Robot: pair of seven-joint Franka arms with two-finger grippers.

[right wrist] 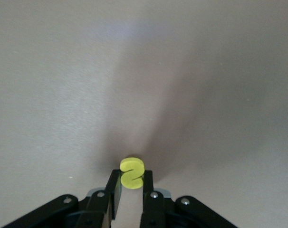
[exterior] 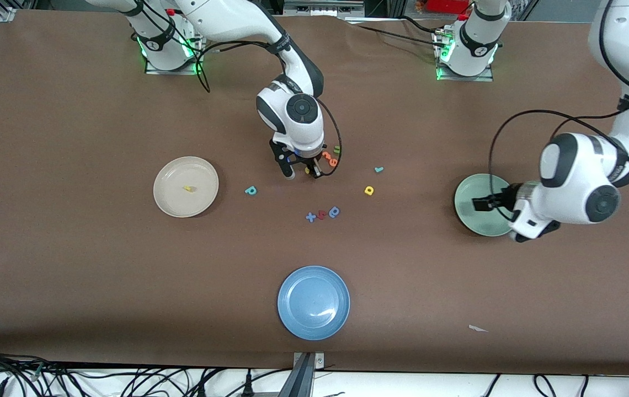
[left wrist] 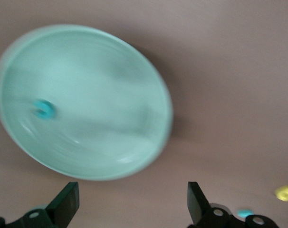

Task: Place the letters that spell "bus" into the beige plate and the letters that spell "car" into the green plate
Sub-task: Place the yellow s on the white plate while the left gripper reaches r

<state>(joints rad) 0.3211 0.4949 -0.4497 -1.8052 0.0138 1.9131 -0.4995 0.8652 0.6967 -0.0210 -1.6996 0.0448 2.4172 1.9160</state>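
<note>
Down low, right claw (right wrist: 129,190) pinching yellow "s" (right wrist: 131,172)

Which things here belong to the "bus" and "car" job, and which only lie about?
Job: beige plate, a yellow letter in it; green plate, teal c in it, open left hand above; right hand mid-table, shut on yellow s; teal b; teal r; yellow a.
Lying about: blue plate; orange pieces; olive u; blue round letter; blue cross; red piece.

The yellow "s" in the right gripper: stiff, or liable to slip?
The yellow "s" keeps its shape between the right gripper fingers, so probably stiff. It looks tiny, likely light. Pinched at one end only, it might twist or slip.
</note>
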